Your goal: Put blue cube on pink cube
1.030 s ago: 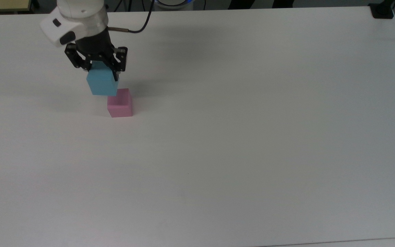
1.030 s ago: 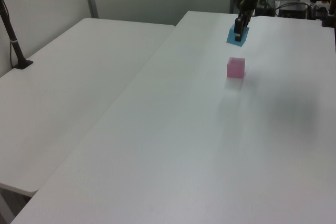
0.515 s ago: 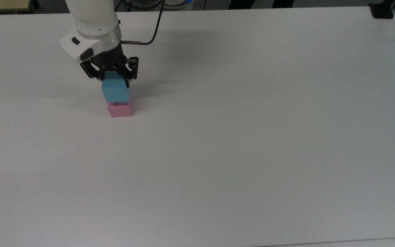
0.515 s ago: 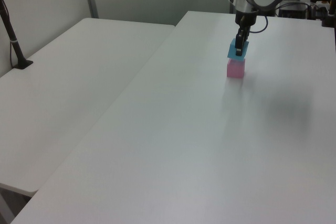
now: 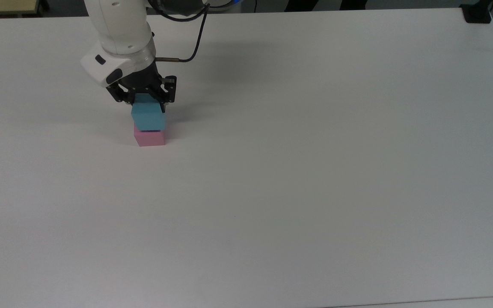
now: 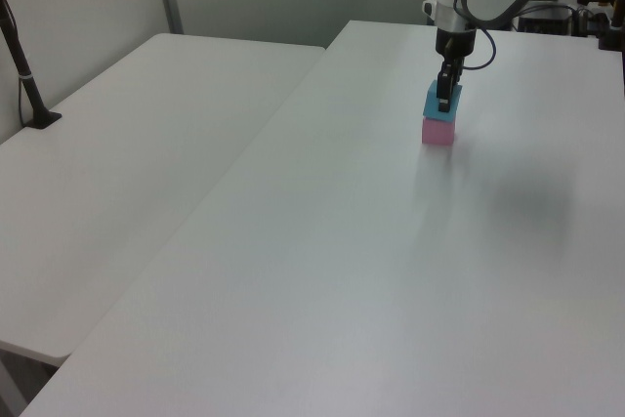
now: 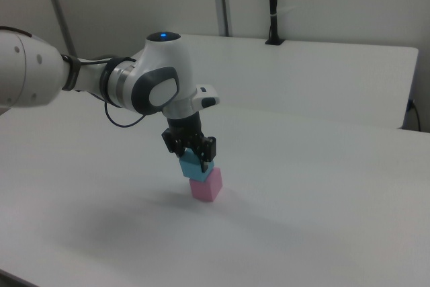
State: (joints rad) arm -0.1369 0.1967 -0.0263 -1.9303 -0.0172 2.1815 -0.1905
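the white table (image 5: pixel 298 179) runs bare across the lower and right parts of the top view, matte and flat, with nothing between the near edge and the stack in the upper left of the frame.

nearest of the task's things is the pink cube (image 5: pixel 149 138), a small pastel block with plain faces and crisp edges, resting flat on the table. directly above it sits the blue cube (image 5: pixel 147 117), sky-blue, matte and about the same size. in the right view the blue cube (image 7: pixel 194 163) looks to be touching the pink cube (image 7: pixel 205 185), though whether its weight is fully down cannot be told. its footprint appears turned a little and shifted toward the right view's left, so the faces do not line up flush.

the gripper (image 5: pixel 145 102) comes straight down from above, its black fingers closed on opposite sides of the blue cube's upper part. that vertical line is what the coming move depends on: the pink cube lies straight below the jaws, so release likely needs only an opening and a straight lift, with no sideways drag. both blocks look light and smooth, so a finger brushing on the way up could nudge the top one off.

farther back, the white arm (image 5: pixel 120 34) rises toward the upper left of the top view, a black cable (image 5: pixel 191 47) looping off it.
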